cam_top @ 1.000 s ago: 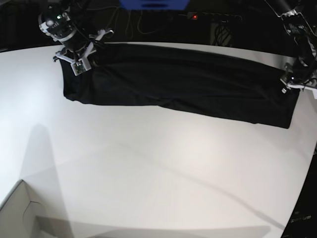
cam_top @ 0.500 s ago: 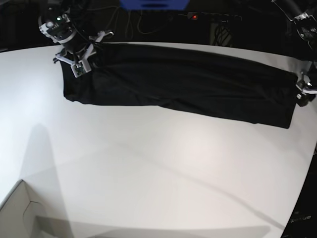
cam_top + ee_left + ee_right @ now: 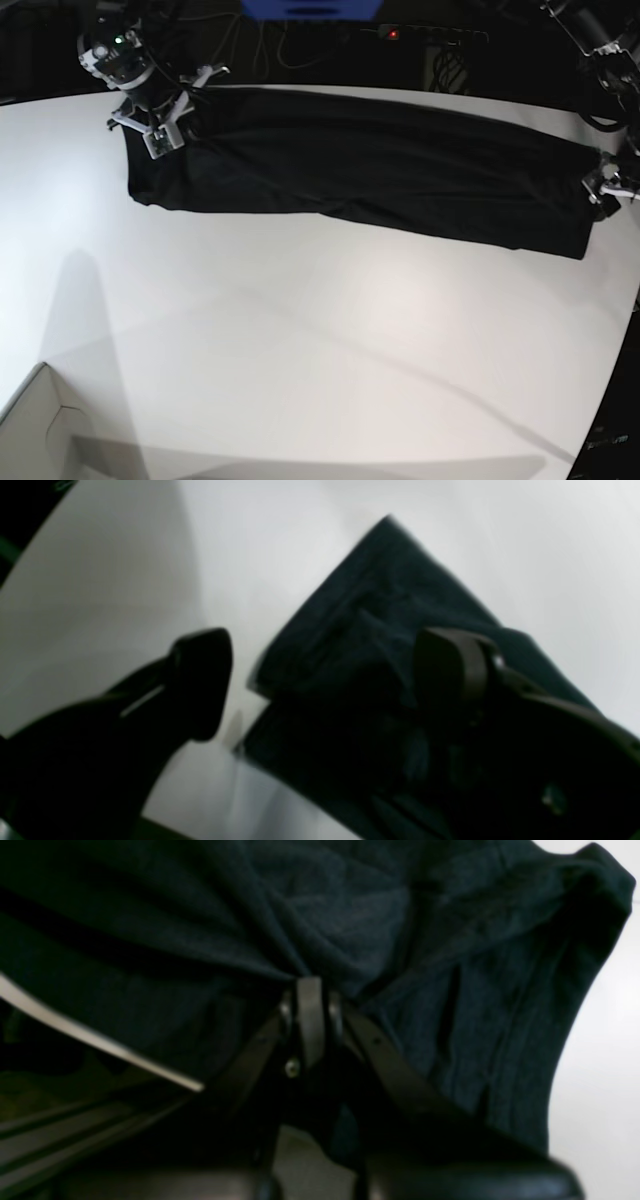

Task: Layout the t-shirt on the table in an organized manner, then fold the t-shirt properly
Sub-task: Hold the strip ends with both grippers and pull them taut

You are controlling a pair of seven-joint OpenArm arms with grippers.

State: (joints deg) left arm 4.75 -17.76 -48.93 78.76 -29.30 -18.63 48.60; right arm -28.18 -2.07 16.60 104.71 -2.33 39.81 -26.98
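The black t-shirt (image 3: pixel 370 165) lies stretched in a long band along the far side of the white table (image 3: pixel 320 340). At its left end my right gripper (image 3: pixel 155 128) is shut on a bunch of the cloth. The right wrist view shows the closed fingertips (image 3: pixel 310 1005) pinching gathered t-shirt fabric (image 3: pixel 350 915). At the right end my left gripper (image 3: pixel 605 185) stands open. In the left wrist view its fingers (image 3: pixel 200 680) are spread wide over the t-shirt's corner (image 3: pixel 380 605), which rests on the table (image 3: pixel 500 530) with nothing gripping it.
A pale cardboard box corner (image 3: pixel 40 430) sits at the near left. The table's far edge runs just behind the shirt, with dark cables and a blue object (image 3: pixel 310 8) beyond. The table's curved right edge (image 3: pixel 620 370) falls away close to the left arm.
My left gripper has opened and let go of the shirt's right end, shifting slightly outward. The right gripper keeps its hold and has barely moved.
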